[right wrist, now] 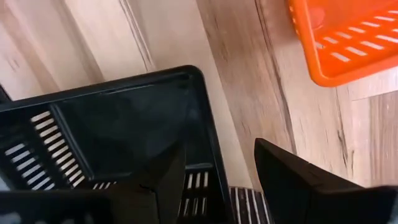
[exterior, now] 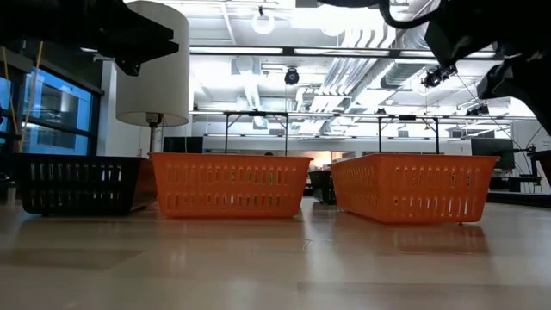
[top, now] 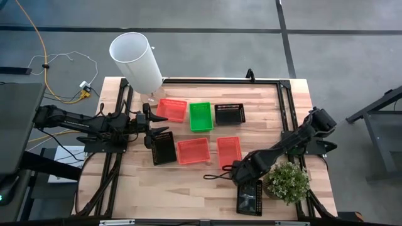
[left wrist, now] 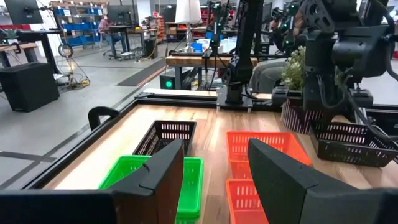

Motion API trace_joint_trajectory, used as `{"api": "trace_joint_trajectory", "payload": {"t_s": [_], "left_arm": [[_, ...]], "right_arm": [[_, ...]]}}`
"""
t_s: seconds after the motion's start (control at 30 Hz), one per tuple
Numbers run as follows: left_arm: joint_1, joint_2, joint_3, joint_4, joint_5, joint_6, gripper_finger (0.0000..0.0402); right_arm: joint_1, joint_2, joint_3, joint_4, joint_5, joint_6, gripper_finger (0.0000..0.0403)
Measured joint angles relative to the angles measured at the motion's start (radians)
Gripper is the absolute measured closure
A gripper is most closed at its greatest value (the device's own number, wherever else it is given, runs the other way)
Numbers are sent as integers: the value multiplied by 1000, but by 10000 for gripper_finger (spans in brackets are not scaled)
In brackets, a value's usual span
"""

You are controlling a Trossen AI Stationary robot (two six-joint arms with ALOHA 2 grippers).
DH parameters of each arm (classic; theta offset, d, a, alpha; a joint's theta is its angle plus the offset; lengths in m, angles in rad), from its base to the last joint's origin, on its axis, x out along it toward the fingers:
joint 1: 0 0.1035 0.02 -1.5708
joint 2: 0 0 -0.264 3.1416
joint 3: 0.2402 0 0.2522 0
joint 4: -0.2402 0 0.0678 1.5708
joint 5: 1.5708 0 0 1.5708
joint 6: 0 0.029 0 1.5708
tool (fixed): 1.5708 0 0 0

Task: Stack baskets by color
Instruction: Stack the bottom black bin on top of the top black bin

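On the pale wood-grain bench [top: 188, 176], the right gripper [right wrist: 217, 180] hovers part open over a slotted black plastic basket's [right wrist: 118, 137] thin wall, while the left gripper [left wrist: 214, 180] gapes empty.

We note a light wooden table [top: 188, 185] with a black frame along its edges. Directly on it: a red basket [top: 172, 109], a green basket [top: 201, 116] and a black basket [top: 229, 113] in a row at the far side; nearer, a black basket [top: 164, 148], then two red baskets [top: 193, 150] [top: 229, 150]. Another black basket [top: 249, 199] sits at the near right edge, just beside a small potted plant [top: 288, 181]. A white cylinder [top: 136, 61] stands at the far left corner
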Motion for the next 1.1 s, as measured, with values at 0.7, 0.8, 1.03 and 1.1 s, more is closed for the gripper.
{"api": "trace_joint_trajectory", "payload": {"t_s": [0.7,0.8,1.03,1.1], "left_arm": [[0,0,0,-17,0,-8,234],[0,0,0,-17,0,-8,234],[0,0,0,-16,0,-27,234],[0,0,0,-16,0,-27,234]], "right_arm": [[29,118,0,53,8,-55,293],[28,118,0,53,-17,-91,365],[-1,99,0,56,-115,-162,399],[-23,69,5,57,-160,-157,399]]}}
